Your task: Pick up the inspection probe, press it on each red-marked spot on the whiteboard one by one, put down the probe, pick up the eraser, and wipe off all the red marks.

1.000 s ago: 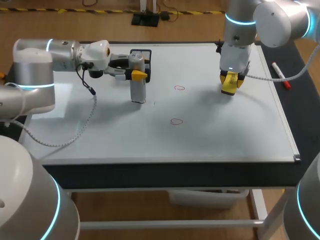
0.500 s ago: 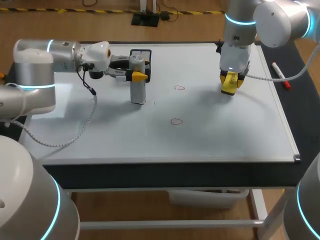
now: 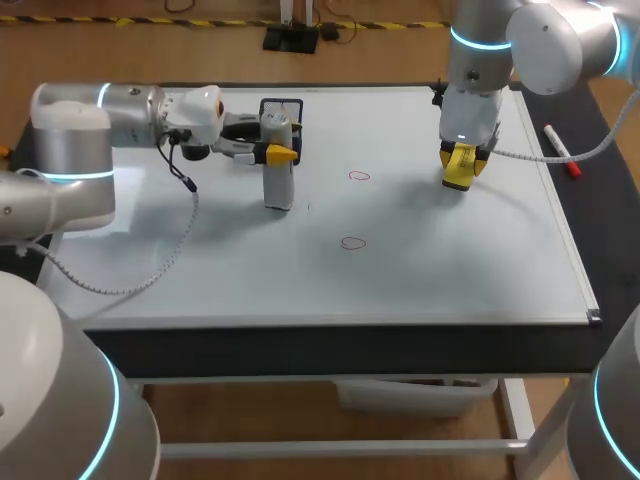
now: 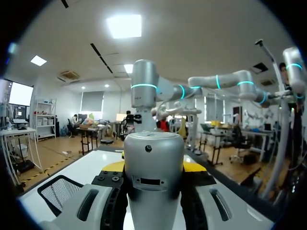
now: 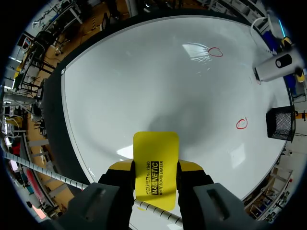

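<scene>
Your left jaws grip the probe (image 3: 279, 175) upright between them; your right jaws clamp the eraser (image 3: 459, 166). Two red marks (image 3: 359, 176) lie on the whiteboard (image 3: 450, 270) between both jaws.

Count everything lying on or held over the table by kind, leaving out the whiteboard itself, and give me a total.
probe: 1
eraser: 1
red marks: 2
mesh basket: 1
marker: 1
Total: 6
</scene>
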Available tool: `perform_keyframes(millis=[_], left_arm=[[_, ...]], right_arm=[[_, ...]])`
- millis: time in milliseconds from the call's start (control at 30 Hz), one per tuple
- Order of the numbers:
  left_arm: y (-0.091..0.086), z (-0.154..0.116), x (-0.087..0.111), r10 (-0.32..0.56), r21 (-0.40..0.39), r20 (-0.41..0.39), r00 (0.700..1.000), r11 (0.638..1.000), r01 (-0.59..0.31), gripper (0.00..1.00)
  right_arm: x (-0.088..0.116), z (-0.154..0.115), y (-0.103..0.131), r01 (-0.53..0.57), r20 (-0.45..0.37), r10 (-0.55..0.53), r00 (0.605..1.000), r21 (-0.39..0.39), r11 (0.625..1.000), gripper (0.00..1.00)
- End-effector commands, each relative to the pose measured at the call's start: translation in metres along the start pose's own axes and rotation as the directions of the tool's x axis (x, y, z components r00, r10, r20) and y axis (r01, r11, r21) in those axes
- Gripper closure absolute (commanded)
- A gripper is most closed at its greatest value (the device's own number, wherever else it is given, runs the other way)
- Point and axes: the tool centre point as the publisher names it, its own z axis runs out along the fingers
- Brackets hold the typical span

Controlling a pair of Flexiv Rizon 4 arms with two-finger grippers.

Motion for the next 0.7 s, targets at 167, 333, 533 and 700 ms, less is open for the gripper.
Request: perform_keyframes(millis=[167, 333, 533, 700], left_arm=[[0.0028, 0.0008, -0.0026, 0.002, 0.006, -0.002, 1.000, 1.000, -0.002, 1.00], [0.0047, 0.0012, -0.0024, 0.000, 0.006, -0.002, 1.000, 1.000, 0.000, 1.00], [0.0053, 0.0004, -0.0023, -0.001, 0.004, 0.007, 1.000, 1.000, 0.001, 1.00], [0.0057, 0.0005, -0.0023, -0.001, 0.001, 0.007, 1.000, 1.000, 0.001, 1.00]], right_arm=[[-0.0003, -0.0013, -0.0010, 0.001, -0.006, -0.001, 1.000, 0.001, 1.000, 1.00], [-0.0003, -0.0013, -0.0010, 0.001, -0.006, -0.001, 1.000, 0.001, 1.000, 1.00], [-0.0003, -0.0013, -0.0010, 0.001, -0.006, -0.001, 1.000, 0.001, 1.000, 1.00], [-0.0003, -0.0013, -0.0010, 0.001, -0.006, -0.001, 1.000, 0.001, 1.000, 1.00]])
